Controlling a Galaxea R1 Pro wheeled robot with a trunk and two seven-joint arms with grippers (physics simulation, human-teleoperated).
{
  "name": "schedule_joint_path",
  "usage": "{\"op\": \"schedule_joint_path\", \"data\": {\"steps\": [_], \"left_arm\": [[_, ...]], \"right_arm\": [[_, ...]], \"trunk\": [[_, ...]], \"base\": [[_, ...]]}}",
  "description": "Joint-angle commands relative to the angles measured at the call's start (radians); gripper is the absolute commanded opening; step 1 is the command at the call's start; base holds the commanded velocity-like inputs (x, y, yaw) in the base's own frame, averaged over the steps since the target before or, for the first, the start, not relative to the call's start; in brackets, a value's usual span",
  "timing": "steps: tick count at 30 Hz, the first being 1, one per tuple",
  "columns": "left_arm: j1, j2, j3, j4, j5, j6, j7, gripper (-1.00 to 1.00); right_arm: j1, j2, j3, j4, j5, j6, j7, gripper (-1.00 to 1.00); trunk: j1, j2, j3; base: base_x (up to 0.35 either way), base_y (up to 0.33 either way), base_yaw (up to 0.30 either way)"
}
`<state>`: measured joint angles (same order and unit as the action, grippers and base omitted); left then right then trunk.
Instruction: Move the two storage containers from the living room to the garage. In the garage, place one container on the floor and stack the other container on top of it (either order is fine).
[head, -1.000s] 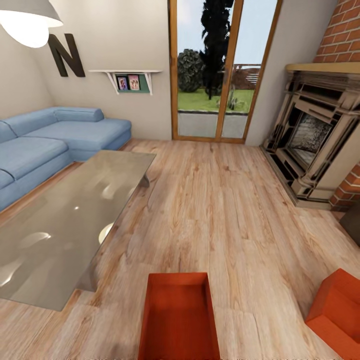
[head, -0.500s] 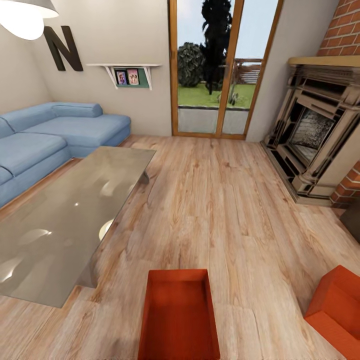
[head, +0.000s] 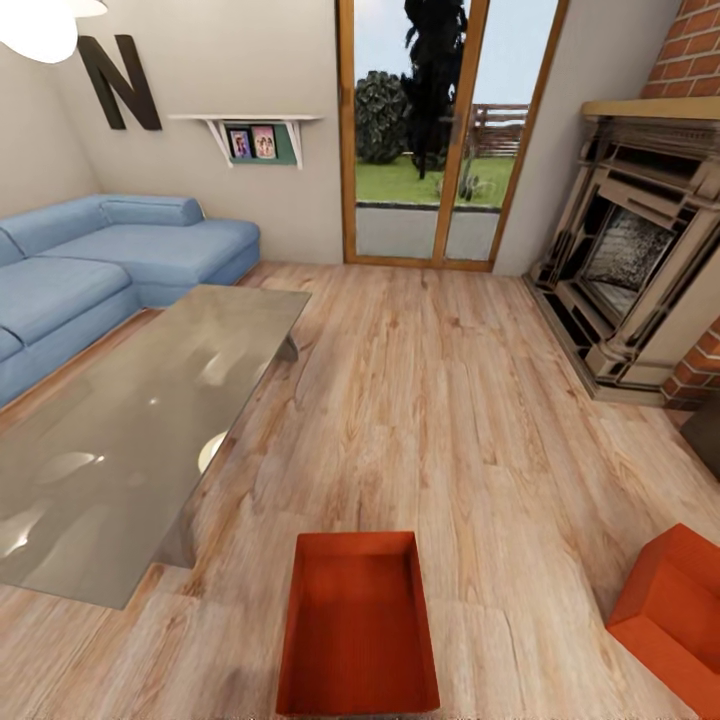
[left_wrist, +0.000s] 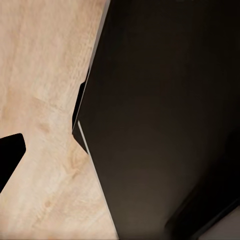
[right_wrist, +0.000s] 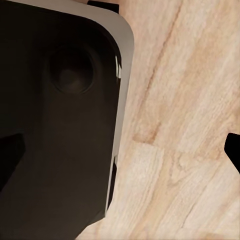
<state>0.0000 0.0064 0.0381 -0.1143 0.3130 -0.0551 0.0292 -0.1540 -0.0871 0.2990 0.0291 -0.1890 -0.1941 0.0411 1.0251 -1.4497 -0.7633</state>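
In the living room, two orange-red storage containers rest on the light wood plank floor. One container lies straight ahead at the bottom of the head view, its open top facing up and nothing inside. The other container lies tilted at the bottom right, cut off by the frame edge. The left gripper hangs beside the robot's black body over the planks, with one dark fingertip showing. Over the planks too, the right gripper has its fingertips far apart. Both hold nothing.
A glass coffee table stands at the left, with a blue corner sofa behind it. The stone fireplace is on the right and wood-framed glass doors are at the back. Open planks lie between table and fireplace.
The whole head view has shifted slightly, so the camera has tilted a little downward. The containers lie where they were.
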Motion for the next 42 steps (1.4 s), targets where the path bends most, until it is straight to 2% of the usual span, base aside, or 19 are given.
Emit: {"op": "schedule_joint_path", "data": {"steps": [1,9,21,24,25,26,29,32,42], "left_arm": [[0.0,0.0,0.003,-0.001,0.001,-0.002,0.001,1.0],[0.0,0.0,0.003,0.001,0.003,-0.003,0.002,1.0],[0.0,0.005,0.015,-0.002,0.025,-0.006,0.013,1.0],[0.0,0.008,0.015,-0.002,0.068,-0.006,0.013,1.0],[0.0,0.013,0.016,-0.001,0.11,-0.006,0.014,1.0],[0.0,0.019,0.016,-0.001,0.138,-0.006,0.014,1.0],[0.0,0.035,0.016,-0.001,0.197,-0.006,0.014,1.0],[0.0,0.041,0.015,-0.001,0.219,-0.006,0.013,1.0],[0.0,0.054,0.016,-0.001,0.231,-0.006,0.014,1.0]], "right_arm": [[-0.001,0.0,0.007,0.003,-0.011,-0.006,0.004,1.0],[-0.001,-0.003,0.006,0.003,-0.012,-0.007,0.004,1.0],[-0.001,-0.003,0.007,0.004,-0.01,0.0,0.005,1.0],[-0.001,-0.003,0.007,0.004,-0.01,0.002,0.005,1.0],[-0.001,-0.003,0.008,0.004,-0.01,0.003,0.005,1.0],[-0.001,-0.003,0.008,0.004,-0.01,0.004,0.005,1.0],[-0.001,-0.002,0.007,0.004,-0.01,0.005,0.005,1.0],[-0.001,-0.003,0.007,0.003,-0.01,0.004,0.005,1.0],[-0.001,-0.004,0.006,0.003,-0.01,-0.003,0.005,1.0]], "trunk": [[0.0,0.0,-0.002],[0.0,0.0,-0.015],[0.0,0.0,-0.035],[0.0,0.0,-0.039],[0.0,0.0,-0.041],[0.0,0.0,-0.043],[0.0,0.0,-0.047],[0.0,0.0,-0.052],[0.0,0.0,-0.068]], "base": [[0.0,0.0,0.0],[0.0,0.0,0.0],[0.0,0.0,0.0],[0.0,0.0,0.0],[0.0,0.0,0.0],[0.0,0.0,0.0],[0.0,0.0,0.0],[0.0,0.0,0.0],[0.0,0.0,0.0]]}}
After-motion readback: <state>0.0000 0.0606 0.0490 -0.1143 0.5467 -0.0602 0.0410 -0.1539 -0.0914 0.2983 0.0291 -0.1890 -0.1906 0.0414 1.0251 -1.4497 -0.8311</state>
